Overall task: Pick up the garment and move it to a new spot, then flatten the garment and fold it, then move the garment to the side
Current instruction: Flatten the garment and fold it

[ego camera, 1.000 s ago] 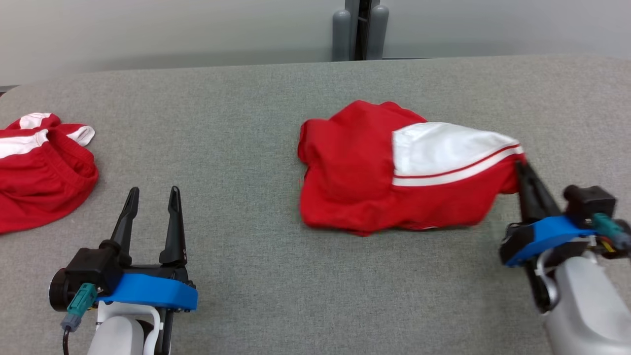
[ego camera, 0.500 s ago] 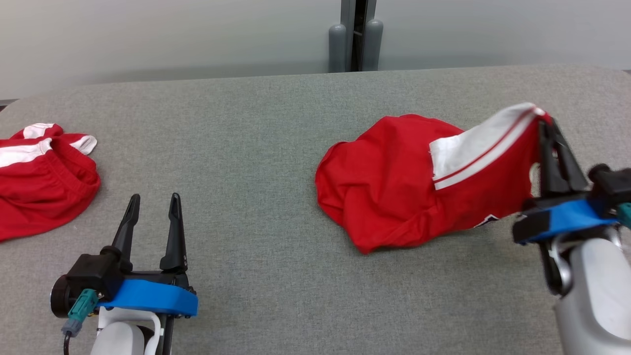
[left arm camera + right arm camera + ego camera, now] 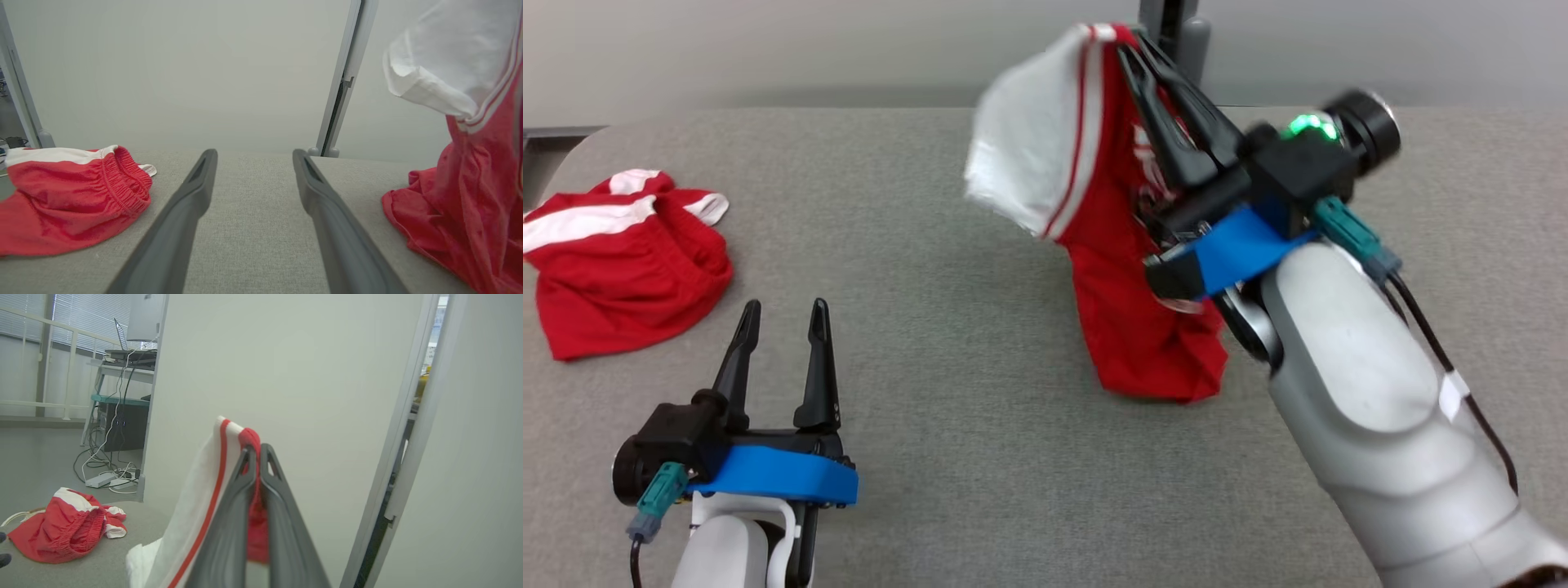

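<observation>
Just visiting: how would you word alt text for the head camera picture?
The right gripper, shut on a red and white garment, holds it up, its lower end on the grey table. The left gripper sits open; a second red garment lies far left.

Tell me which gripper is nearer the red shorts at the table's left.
Left. The left gripper sits beside the red shorts; the right gripper is far across, holding the lifted garment.

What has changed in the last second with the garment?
The right gripper, shut on the garment, has lifted it up; its lower end still rests on the table. The left gripper stayed open and idle, and the other red garment stayed put.
</observation>
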### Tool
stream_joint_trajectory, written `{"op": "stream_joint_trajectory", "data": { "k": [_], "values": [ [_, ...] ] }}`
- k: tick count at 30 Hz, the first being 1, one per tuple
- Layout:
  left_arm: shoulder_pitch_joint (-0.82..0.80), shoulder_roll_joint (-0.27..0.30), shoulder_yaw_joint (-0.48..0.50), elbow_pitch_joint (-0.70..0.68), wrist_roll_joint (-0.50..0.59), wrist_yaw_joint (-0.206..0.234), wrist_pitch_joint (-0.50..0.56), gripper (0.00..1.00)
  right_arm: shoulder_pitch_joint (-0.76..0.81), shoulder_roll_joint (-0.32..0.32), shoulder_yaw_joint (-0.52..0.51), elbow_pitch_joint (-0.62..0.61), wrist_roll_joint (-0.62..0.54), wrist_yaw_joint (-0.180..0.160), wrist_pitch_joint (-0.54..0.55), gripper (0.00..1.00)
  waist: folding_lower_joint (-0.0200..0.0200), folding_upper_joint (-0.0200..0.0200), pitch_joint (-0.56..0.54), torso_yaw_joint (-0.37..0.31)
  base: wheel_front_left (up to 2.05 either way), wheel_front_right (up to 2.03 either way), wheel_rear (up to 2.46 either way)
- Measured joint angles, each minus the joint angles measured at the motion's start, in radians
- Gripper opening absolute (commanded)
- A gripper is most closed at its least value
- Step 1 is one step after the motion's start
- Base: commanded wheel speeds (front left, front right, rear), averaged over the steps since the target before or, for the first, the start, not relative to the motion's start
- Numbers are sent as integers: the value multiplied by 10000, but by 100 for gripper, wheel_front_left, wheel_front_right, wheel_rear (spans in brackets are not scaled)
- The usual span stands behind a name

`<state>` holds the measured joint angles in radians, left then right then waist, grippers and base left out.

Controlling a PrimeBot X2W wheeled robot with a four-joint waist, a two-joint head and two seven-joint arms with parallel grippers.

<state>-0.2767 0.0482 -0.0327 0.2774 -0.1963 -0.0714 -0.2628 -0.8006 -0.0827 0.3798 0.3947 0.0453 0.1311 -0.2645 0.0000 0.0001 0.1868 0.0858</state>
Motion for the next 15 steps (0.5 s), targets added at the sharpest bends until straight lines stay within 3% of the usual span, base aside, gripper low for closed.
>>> {"op": "stream_joint_trajectory", "data": {
  "k": [8, 15],
  "values": [
    [-148, 4, -100, -79, -157, 171, 2, 100, -2200, 288, 1009, -42, 483, 0, 2, 0, 0, 0, 271, 678, 0, 0, 0],
    [-148, 4, 86, -163, -155, 205, 0, 100, -2351, 316, 1070, -598, 832, 0, 0, 0, 0, 0, 342, 765, 0, 0, 0]
  ]
}}
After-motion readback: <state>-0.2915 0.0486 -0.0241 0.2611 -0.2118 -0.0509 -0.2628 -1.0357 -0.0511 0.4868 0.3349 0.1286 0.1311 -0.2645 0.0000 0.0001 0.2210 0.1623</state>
